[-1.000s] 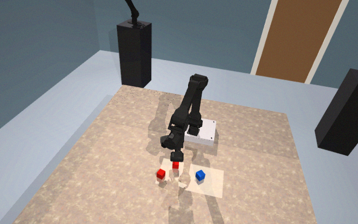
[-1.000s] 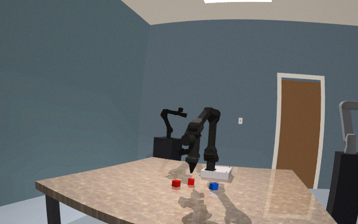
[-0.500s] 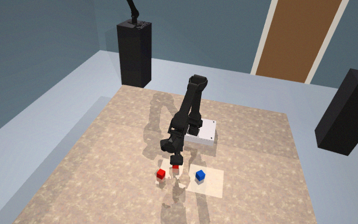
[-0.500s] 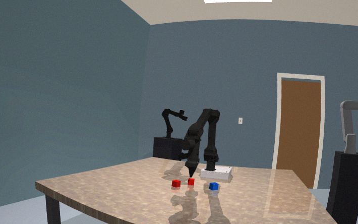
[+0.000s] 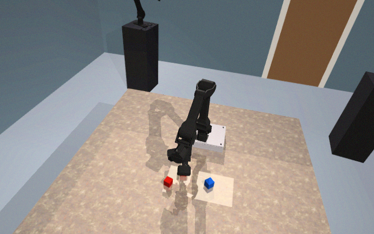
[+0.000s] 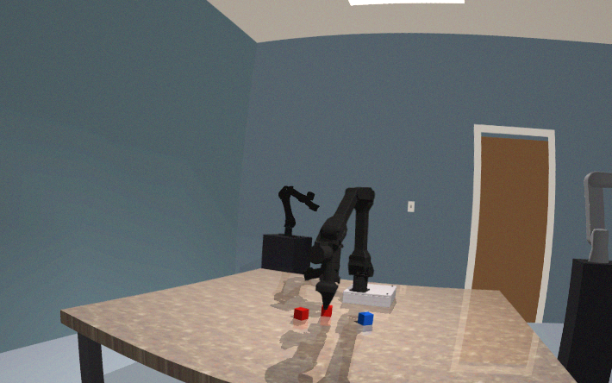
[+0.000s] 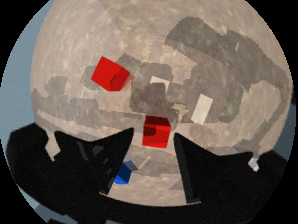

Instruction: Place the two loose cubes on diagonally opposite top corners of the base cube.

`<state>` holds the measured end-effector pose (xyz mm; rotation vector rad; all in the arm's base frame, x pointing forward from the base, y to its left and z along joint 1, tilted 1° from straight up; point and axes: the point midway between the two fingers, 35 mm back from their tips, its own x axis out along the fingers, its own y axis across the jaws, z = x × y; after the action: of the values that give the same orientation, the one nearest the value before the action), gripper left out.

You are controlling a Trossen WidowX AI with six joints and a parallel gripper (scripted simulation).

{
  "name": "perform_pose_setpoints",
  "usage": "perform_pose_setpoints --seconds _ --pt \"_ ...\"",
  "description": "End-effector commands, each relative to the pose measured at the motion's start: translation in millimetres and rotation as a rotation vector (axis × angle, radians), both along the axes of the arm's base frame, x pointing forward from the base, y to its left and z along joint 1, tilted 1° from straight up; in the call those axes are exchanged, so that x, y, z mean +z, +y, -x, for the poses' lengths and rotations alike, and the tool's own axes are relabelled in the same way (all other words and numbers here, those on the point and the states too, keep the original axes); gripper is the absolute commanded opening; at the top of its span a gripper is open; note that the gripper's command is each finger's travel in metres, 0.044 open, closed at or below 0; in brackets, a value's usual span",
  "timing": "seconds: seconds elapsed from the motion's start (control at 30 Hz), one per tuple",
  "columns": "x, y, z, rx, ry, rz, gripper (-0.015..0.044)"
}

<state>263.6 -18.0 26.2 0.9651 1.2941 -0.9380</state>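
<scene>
My gripper points down, open, with nothing held. Its fingertips are at or just above the top of the middle red cube, which shows between them in the wrist view; their exact height is unclear. That cube sits on the table, partly hidden by the gripper in the top view. Another red cube sits on the table to its left in the top and exterior views. A blue cube sits to its right. The three cubes stand apart, none stacked.
The arm's white base plate is behind the cubes on the table. Dark pedestals with other arms stand beyond the table. Arm shadows and bright light patches cross the area around the cubes.
</scene>
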Motion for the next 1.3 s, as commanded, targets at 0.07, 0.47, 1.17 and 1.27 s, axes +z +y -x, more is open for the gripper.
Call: perform_pose_setpoints --seconds 0.07,0.47,1.17,1.27 --pt "-12 1 3 0.006 0.01 -0.007 0.0265" --pt "-12 1 2 0.006 0.01 -0.007 0.0105" --pt "51 1 -2 0.006 0.009 -0.007 0.0105" --pt "60 2 -1 0.006 0.009 -0.007 0.0105"
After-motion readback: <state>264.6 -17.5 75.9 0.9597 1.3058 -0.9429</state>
